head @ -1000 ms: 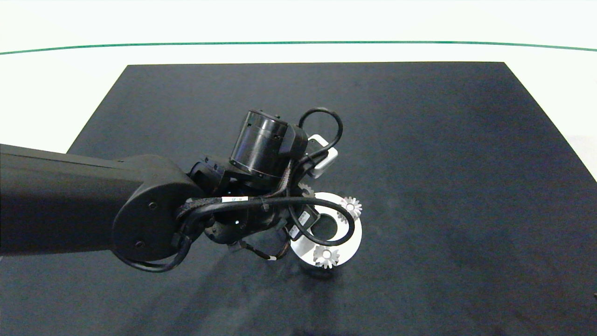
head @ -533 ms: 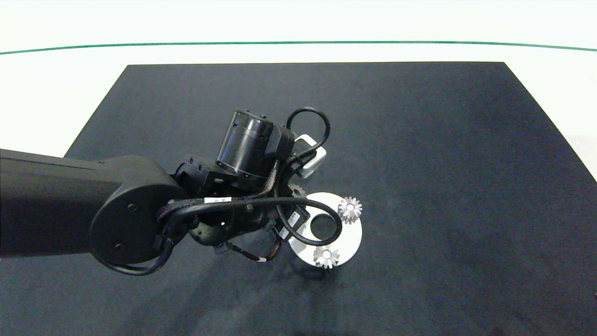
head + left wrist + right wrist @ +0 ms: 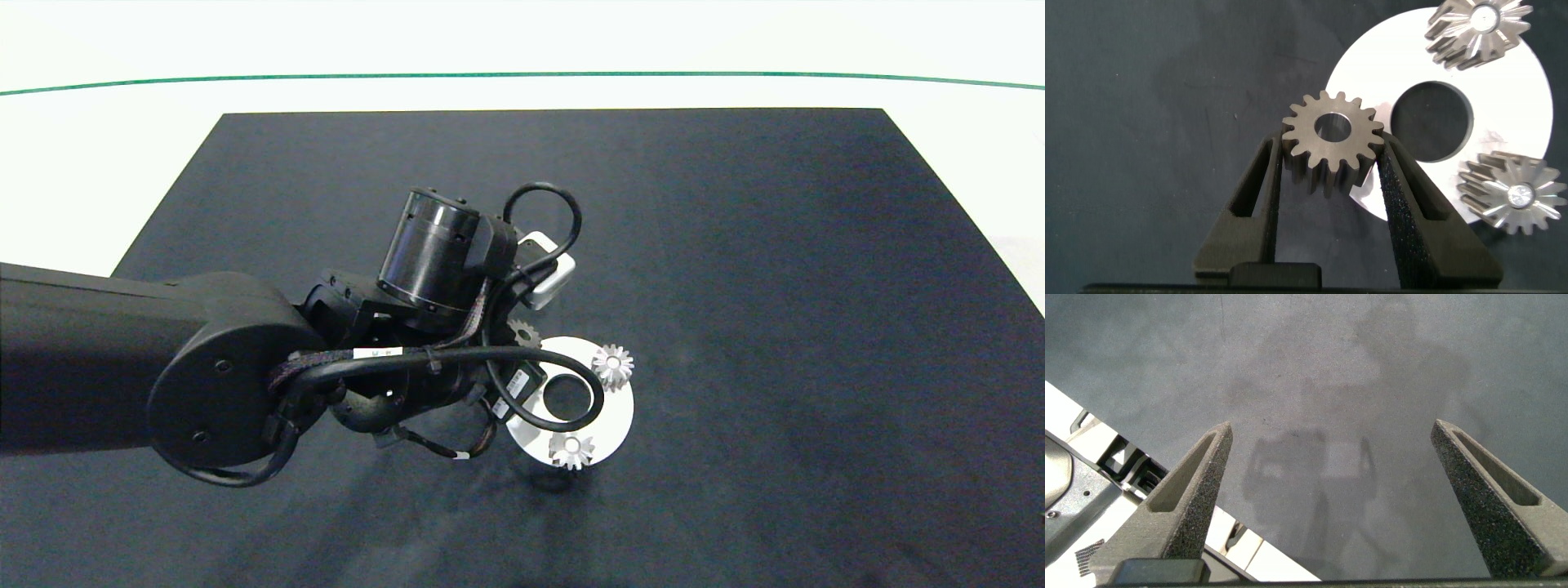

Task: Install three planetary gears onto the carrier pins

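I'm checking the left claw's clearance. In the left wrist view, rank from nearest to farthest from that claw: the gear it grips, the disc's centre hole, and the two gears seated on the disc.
1. The gripped gear, between the left claw pads.
2. The centre hole of the white disc, just beside it.
3. The two seated gears, at the disc's rim beyond the hole; too close to rank between themselves.

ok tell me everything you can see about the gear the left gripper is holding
The held gear is a small grey metal spur gear with pointed teeth and an open round centre bore, its flat face up. The left gripper has its jaws shut on opposite sides of it. It sits over the edge of the white carrier disc, beside the centre hole; two other gears are already seated there.
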`<state>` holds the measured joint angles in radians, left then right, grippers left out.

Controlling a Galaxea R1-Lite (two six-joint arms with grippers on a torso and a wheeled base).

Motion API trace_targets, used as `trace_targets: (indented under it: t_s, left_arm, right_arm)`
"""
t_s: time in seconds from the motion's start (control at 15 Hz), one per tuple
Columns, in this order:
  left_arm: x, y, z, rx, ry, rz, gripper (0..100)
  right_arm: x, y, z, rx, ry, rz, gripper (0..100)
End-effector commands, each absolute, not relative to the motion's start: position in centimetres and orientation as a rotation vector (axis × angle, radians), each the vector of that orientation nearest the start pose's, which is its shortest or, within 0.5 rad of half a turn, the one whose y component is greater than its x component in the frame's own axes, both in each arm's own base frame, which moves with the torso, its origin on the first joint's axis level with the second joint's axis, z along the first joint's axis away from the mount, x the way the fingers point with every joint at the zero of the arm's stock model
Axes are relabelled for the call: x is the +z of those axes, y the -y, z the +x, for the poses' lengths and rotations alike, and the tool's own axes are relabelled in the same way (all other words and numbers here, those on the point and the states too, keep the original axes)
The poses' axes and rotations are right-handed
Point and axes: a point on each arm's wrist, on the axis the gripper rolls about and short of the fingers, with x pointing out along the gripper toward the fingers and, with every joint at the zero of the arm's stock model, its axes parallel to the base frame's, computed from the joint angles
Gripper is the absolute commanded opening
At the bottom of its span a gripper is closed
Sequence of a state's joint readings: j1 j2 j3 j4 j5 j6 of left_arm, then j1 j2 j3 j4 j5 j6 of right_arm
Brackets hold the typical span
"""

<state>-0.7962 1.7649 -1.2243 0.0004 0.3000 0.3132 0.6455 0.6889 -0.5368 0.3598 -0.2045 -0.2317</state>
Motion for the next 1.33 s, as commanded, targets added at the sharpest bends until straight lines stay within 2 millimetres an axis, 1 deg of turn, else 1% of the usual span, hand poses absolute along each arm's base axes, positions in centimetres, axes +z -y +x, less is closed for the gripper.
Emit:
trace_targets:
  t_s: [0.07,0.53,0.73,0.93,1.33]
  left_arm:
    - [21.7,23.5,23.4,-0.560,-0.393,0.568,0]
    - [21.4,23.6,23.2,-0.566,-0.406,0.553,0]
    - [20.5,23.5,23.2,-0.567,-0.414,0.554,0]
    - [20.3,23.7,23.4,-0.576,-0.387,0.537,0]
    - [19.8,23.5,23.4,-0.588,-0.403,0.546,0]
  right_arm:
    - [18.9,-2.1,3.6,0.485,-0.418,-0.438,100]
    - [18.9,-2.1,3.6,0.485,-0.418,-0.438,100]
    - [18.9,-2.1,3.6,0.485,-0.420,-0.438,100]
    - [18.9,-2.1,3.6,0.486,-0.423,-0.440,100]
    - [18.9,-2.1,3.6,0.489,-0.421,-0.439,100]
